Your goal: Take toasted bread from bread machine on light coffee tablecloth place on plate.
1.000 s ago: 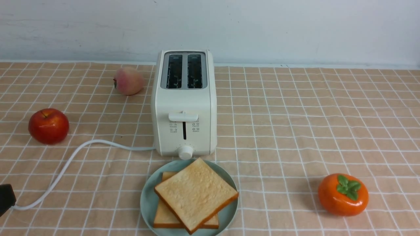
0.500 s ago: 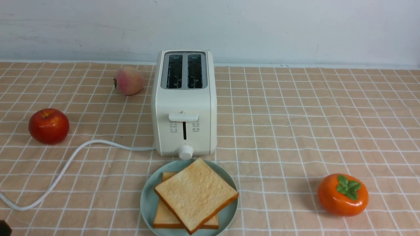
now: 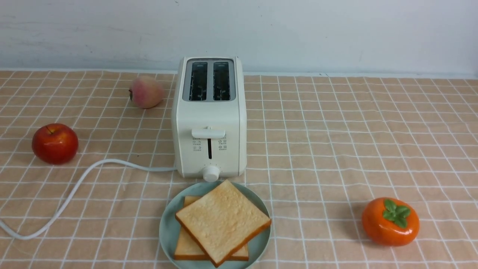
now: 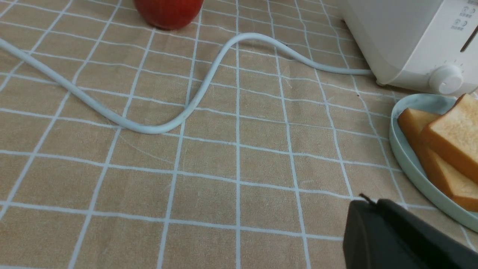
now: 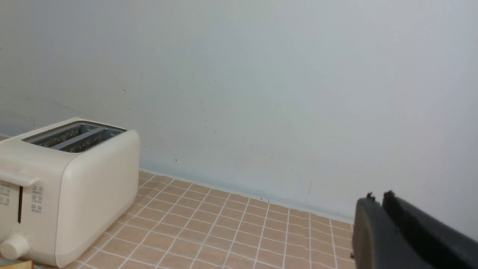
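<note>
Two slices of toasted bread (image 3: 223, 221) lie stacked on the pale teal plate (image 3: 168, 228), just in front of the cream bread machine (image 3: 209, 123). The toaster's two slots show no bread, and its lever is up. All rest on the light coffee tablecloth (image 3: 336, 149). No gripper shows in the front view. In the left wrist view my left gripper (image 4: 369, 203) is shut and empty, low over the cloth beside the plate (image 4: 409, 160) and the toast (image 4: 444, 149). In the right wrist view my right gripper (image 5: 377, 198) is shut and empty, raised to the right of the toaster (image 5: 67, 186).
A red apple (image 3: 55, 144) lies at the left and a peach (image 3: 146, 92) behind it near the toaster. An orange persimmon (image 3: 390, 222) sits at the front right. The white cord (image 3: 74, 190) curves from the toaster to the front left edge. A pale wall stands behind.
My left gripper, a dark shape at the front view's lower left edge, has drawn back out of that view. The toast, plate and toaster have not moved.
</note>
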`<state>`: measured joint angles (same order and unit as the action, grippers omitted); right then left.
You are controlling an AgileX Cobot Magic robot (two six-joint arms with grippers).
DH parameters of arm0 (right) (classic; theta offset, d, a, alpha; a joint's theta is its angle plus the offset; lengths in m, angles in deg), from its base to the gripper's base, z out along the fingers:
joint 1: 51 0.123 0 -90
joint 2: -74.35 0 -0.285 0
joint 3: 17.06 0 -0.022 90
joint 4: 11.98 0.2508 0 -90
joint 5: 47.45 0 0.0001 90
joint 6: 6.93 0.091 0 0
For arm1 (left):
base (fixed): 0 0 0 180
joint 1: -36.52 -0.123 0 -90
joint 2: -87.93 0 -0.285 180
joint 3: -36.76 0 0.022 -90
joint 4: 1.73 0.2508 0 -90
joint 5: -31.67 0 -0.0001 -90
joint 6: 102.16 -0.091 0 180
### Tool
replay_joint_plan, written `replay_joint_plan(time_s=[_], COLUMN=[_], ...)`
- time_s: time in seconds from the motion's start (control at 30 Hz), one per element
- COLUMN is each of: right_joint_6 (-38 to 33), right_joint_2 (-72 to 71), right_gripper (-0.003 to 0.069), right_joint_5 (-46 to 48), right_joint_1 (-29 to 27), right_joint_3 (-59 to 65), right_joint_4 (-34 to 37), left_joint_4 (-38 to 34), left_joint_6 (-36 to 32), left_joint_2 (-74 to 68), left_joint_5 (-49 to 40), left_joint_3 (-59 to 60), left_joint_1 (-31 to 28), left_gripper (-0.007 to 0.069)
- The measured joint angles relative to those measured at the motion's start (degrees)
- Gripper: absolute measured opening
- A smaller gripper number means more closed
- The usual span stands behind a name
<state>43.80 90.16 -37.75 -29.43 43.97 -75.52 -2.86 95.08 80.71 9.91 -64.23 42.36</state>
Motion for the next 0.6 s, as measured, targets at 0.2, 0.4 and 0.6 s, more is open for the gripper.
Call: replay_joint_plan(time_s=[0.2,0.4,0.6], right_joint_6=[0.0,0.0,-11.14], right_joint_2=[0.0,0.0,0.0], right_gripper=[0.0043,0.0044,0.0055], right_joint_5=[0.0,0.0,-0.52], right_joint_1=[0.0,0.0,0.0], right_joint_3=[0.0,0.0,0.0], right_joint_4=[0.0,-0.14,17.27], left_joint_4=[0.0,0.0,0.0], left_joint_6=[0.0,0.0,0.0], left_joint_2=[0.0,0.0,0.0], left_joint_5=[0.0,0.0,-0.02], left_joint_3=[0.0,0.0,0.0], left_joint_1=[0.0,0.0,0.0], left_gripper=[0.0004,0.0008,0.0017])
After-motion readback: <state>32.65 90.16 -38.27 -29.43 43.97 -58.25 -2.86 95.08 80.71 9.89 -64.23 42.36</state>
